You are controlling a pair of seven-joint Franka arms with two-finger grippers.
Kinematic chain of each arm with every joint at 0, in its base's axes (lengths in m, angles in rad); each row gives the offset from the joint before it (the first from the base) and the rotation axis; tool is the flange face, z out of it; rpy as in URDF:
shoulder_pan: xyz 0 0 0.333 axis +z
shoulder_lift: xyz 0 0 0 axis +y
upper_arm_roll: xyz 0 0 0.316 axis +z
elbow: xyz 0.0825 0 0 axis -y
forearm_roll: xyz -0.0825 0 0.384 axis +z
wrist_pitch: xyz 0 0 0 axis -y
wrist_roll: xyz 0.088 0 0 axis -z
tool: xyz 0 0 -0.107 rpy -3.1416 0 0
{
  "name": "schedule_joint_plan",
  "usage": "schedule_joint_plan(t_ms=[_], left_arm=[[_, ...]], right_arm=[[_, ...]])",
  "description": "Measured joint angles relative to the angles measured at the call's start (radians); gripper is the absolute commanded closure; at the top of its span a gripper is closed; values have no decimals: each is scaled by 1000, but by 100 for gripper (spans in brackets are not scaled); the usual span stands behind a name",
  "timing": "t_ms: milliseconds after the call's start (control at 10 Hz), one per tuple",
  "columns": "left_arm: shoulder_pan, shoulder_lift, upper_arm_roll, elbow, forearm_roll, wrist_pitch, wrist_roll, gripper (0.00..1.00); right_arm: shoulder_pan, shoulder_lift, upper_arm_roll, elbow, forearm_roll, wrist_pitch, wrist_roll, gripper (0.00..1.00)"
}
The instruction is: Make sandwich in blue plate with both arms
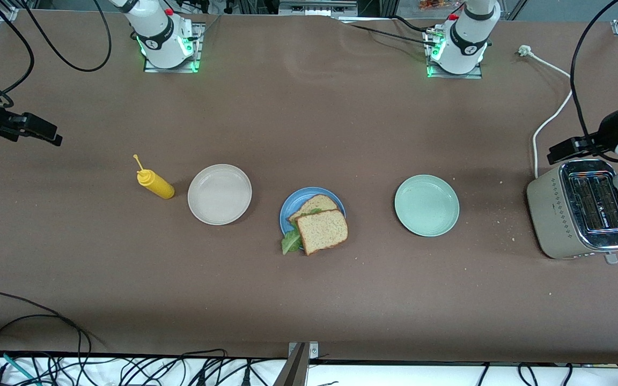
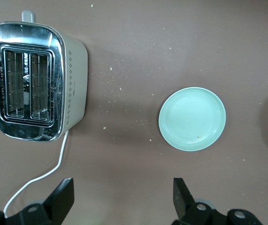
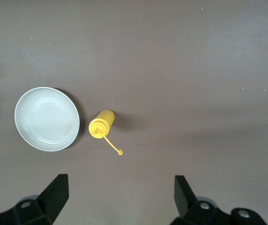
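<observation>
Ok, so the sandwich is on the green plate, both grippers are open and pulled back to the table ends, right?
Not quite: the sandwich sits on the blue plate, as the front view shows; the green plate beside it is bare. The rest holds: the left gripper is open above the table by the toaster, and the right gripper is open at the bottle end.

Even overhead light — soft shadows, sharp focus
</observation>
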Motion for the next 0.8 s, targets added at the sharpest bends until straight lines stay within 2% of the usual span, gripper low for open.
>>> schedule_joint_plan(t_ms=[500, 600, 800], left_arm=[[43, -50, -1, -65, -51, 54, 5, 7], [16, -59, 27, -73, -52, 58, 6, 7], [-161, -89, 223, -101, -96, 59, 12, 10]], right_arm=[[0, 0, -1, 0, 0, 0, 0, 0], [-1, 0, -1, 0, 0, 0, 0, 0], [-1, 0, -1, 0, 0, 0, 0, 0]])
